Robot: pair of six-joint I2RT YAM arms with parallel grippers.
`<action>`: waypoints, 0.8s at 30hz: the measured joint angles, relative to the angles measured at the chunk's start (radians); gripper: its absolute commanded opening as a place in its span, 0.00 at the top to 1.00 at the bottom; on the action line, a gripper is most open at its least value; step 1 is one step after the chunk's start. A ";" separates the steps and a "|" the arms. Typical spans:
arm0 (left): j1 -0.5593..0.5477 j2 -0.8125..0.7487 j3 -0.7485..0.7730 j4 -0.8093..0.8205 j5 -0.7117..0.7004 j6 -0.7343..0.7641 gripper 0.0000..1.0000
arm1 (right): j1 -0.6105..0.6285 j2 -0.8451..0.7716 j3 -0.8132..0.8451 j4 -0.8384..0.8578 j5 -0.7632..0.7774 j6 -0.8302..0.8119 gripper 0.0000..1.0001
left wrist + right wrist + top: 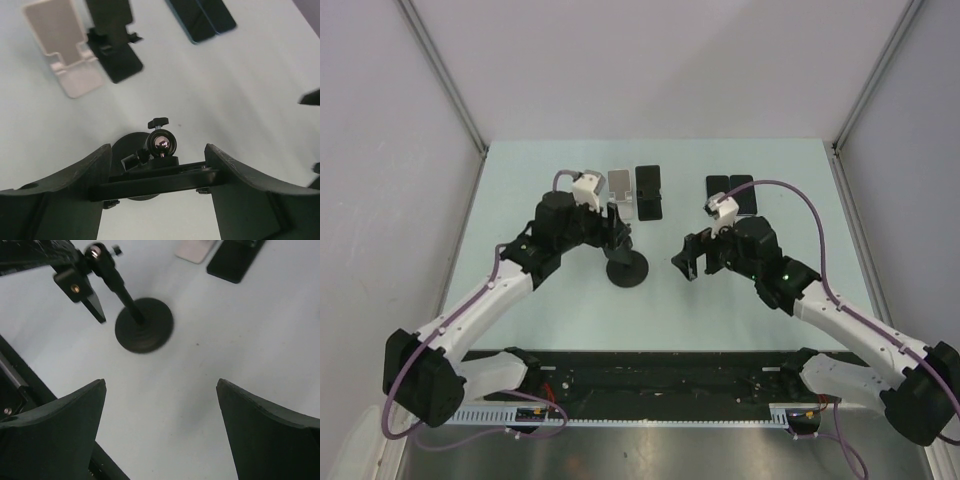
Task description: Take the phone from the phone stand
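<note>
Left end effector (616,230) is down over the black round-based phone stand (627,271), near the middle of the pale green worktop (720,320). From the left wrist, its two dark fingers (75,190) sit on either side of a thin black slab, the black phone (155,185) seen edge-on, and each finger meets one end of it. So that's a wide grip, closed across the phone. The phone lies level, just under the stand's shiny ball joint (161,144), with the little locking knob above that and the round base showing behind. It is up on the stand, not on the worktop. Whether the clamp has let go of it, I can't tell from here.

Over to the right end effector (161,382): fingers spread wide, nothing between them but bare worktop. It hangs just to the right of the stand and faces it. Its own camera catches the stand's slim stem rising tilted from the base up to the ball joint at the top left.

Further back, beyond the left end effector, a white folding phone stand (620,184) and a black folding phone stand (648,192) stand side by side, both with nothing on them. To their right, well apart, two dark flat phones (730,192) lie next to each other on the worktop, edges touching or nearly so.
</note>
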 measured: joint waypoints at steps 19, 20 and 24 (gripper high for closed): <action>-0.212 -0.151 -0.116 -0.020 0.001 0.005 0.89 | 0.291 0.187 0.000 0.243 0.007 -0.058 0.12; -0.212 -0.154 -0.118 -0.019 0.000 0.001 0.88 | 0.300 0.198 0.000 0.256 0.008 -0.058 0.13; -0.219 -0.171 -0.132 -0.019 -0.004 -0.016 0.88 | 0.331 0.224 0.000 0.300 0.027 -0.060 0.23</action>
